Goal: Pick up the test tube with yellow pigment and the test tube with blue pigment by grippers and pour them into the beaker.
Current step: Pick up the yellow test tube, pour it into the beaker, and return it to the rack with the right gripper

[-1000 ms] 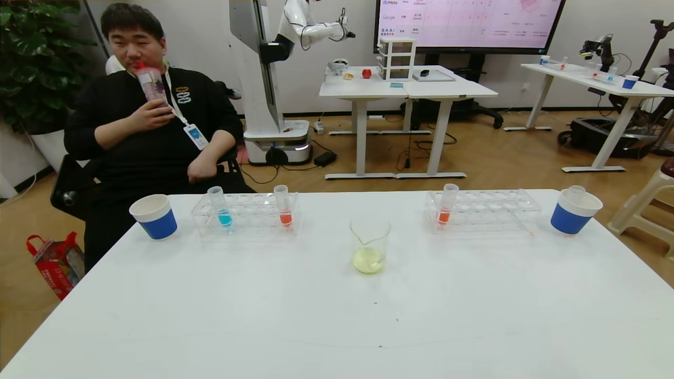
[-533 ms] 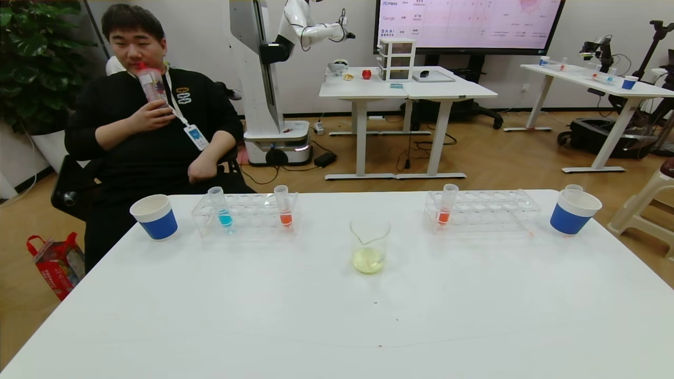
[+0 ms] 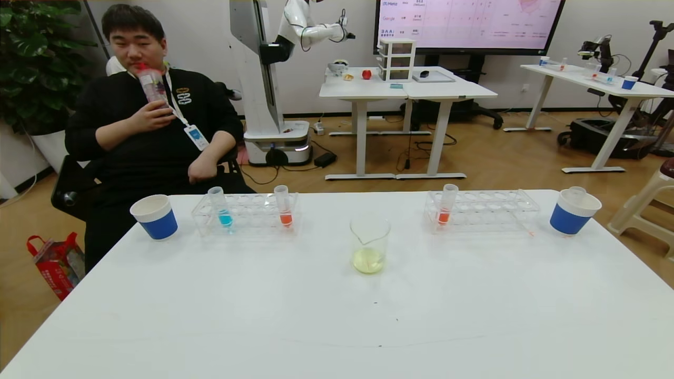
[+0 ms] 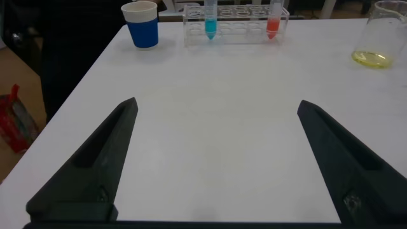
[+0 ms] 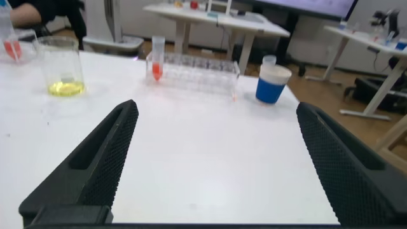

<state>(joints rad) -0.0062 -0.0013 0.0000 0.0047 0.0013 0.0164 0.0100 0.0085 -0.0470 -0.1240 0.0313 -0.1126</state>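
Observation:
The beaker [image 3: 370, 245] stands mid-table with pale yellow liquid in its bottom; it also shows in the left wrist view [image 4: 380, 35] and the right wrist view [image 5: 60, 63]. The test tube with blue pigment [image 3: 221, 208] stands upright in the left rack [image 3: 245, 213]. A clear tube [image 3: 576, 190] stands in the right blue cup [image 3: 573, 213]; I cannot tell any yellow tint in it. My left gripper [image 4: 216, 105] and right gripper [image 5: 216, 105] are open and empty, low over the near part of the table, out of the head view.
Orange-red tubes stand in the left rack [image 3: 284, 206] and the right rack [image 3: 447, 204]. A second blue cup [image 3: 154, 216] stands at the far left. A seated person [image 3: 152, 126] is behind the table's far left edge.

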